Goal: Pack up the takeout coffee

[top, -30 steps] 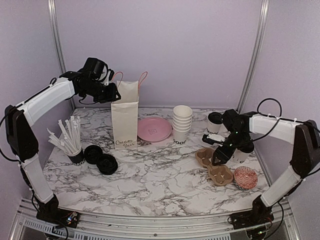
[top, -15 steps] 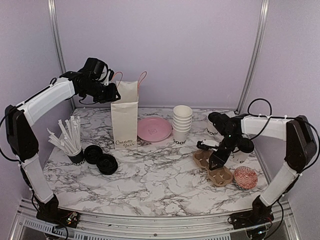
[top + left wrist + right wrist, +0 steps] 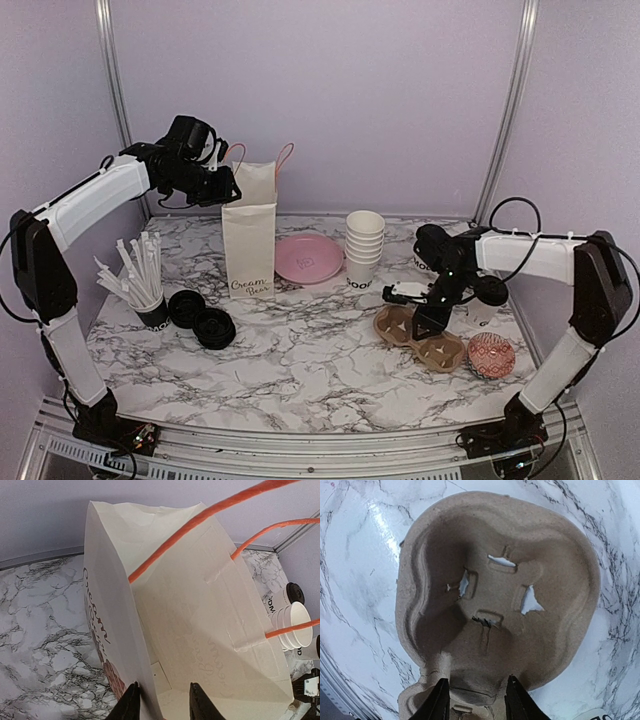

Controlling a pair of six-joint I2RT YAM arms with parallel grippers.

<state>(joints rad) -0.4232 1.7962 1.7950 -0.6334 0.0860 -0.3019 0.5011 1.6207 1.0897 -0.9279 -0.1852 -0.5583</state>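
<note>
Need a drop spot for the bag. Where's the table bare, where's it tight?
Biggest bare patch: front centre of the table, between the black lids and the cardboard carrier. A narrower lane runs in front of the pink plate. Crowded: right side, where carrier, lidded cups and right gripper bunch.

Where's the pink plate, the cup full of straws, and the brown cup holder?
pink plate (image 3: 308,260), top view, middle of the plate
cup of straws (image 3: 152,313), top view, side of the cup
brown cup holder (image 3: 492,582), right wrist view, floor of one hollow
</note>
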